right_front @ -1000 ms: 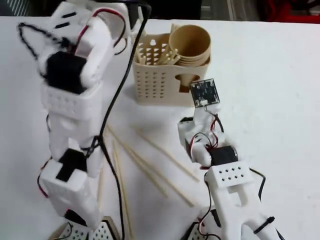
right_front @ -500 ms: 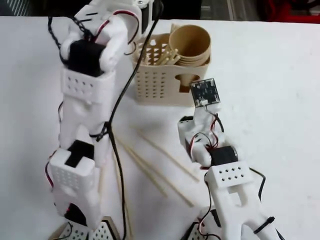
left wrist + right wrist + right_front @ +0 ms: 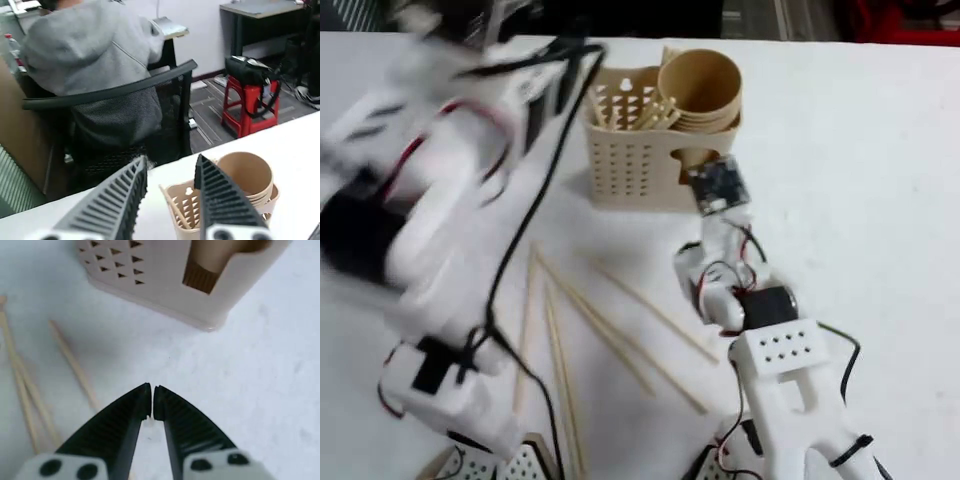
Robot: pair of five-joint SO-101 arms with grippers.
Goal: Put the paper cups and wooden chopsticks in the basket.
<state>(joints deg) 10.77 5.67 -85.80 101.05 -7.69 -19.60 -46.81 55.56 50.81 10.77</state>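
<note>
The beige perforated basket (image 3: 638, 150) stands at the back of the table with a stack of paper cups (image 3: 700, 88) and some wooden chopsticks (image 3: 632, 115) inside. Several more chopsticks (image 3: 610, 335) lie loose on the table in front of it. My left arm (image 3: 420, 210) is raised at the left. The left gripper (image 3: 171, 160) is open and holds nothing, well above the basket (image 3: 192, 210) and cups (image 3: 247, 177). My right gripper (image 3: 151, 401) is shut and holds nothing, low over bare table just before the basket (image 3: 160, 277), with loose chopsticks (image 3: 75, 365) beside it.
The right arm (image 3: 765, 335) stretches from the front edge toward the basket. A black cable (image 3: 535, 215) hangs from the left arm across the table. The table (image 3: 860, 200) is white, with open room to the right of the basket.
The left arm has swung up and to the left, away from the basket, uncovering the loose chopsticks. The right arm's wrist has turned slightly to the left.
</note>
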